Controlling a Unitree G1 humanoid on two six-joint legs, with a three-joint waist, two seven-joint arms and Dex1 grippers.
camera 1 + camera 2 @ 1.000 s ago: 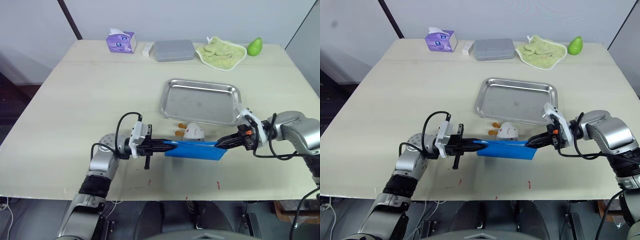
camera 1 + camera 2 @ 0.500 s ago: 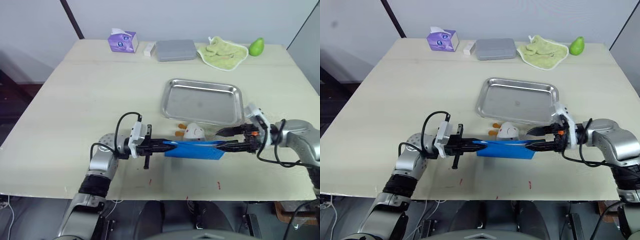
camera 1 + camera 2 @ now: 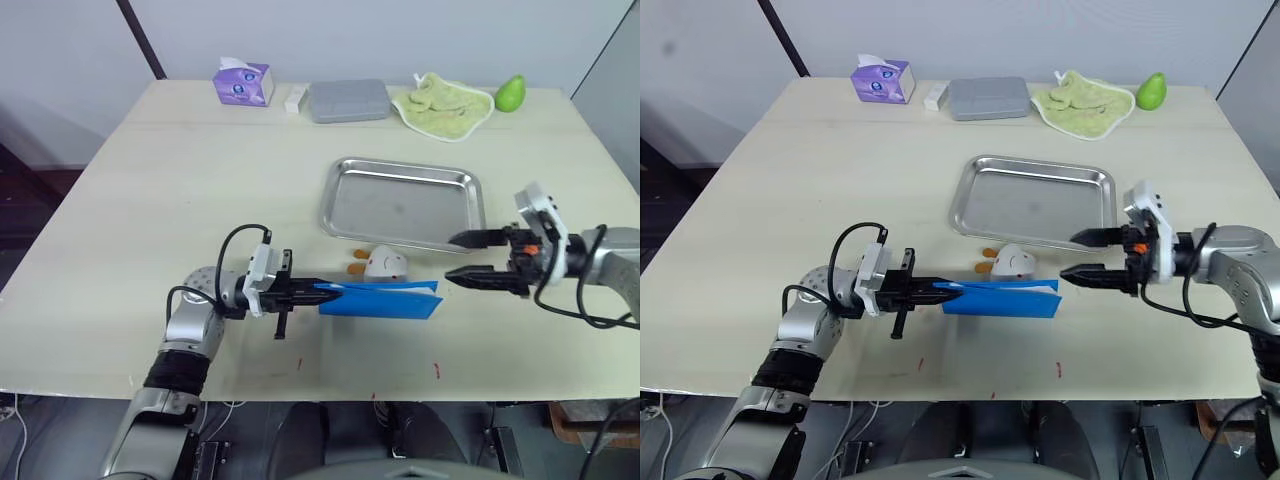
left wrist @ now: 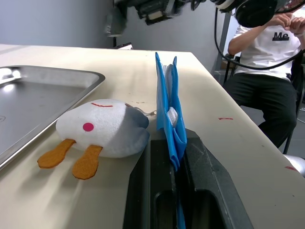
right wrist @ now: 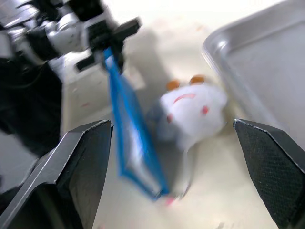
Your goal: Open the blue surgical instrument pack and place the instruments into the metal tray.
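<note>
The left tool (image 3: 312,291) is clamped on one end of the blue surgical instrument pack (image 3: 380,299), standing edge-up near the metal tray (image 3: 402,204); soft, floppy fabric, so the right tool (image 3: 466,257), fingers apart, should probably pinch its free end.

The pack (image 3: 378,298) lies before the tray (image 3: 400,204), a toy (image 3: 384,263) between.

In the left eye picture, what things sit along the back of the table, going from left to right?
Tissue box → small white block → grey box → green cloth → green fruit.
</note>
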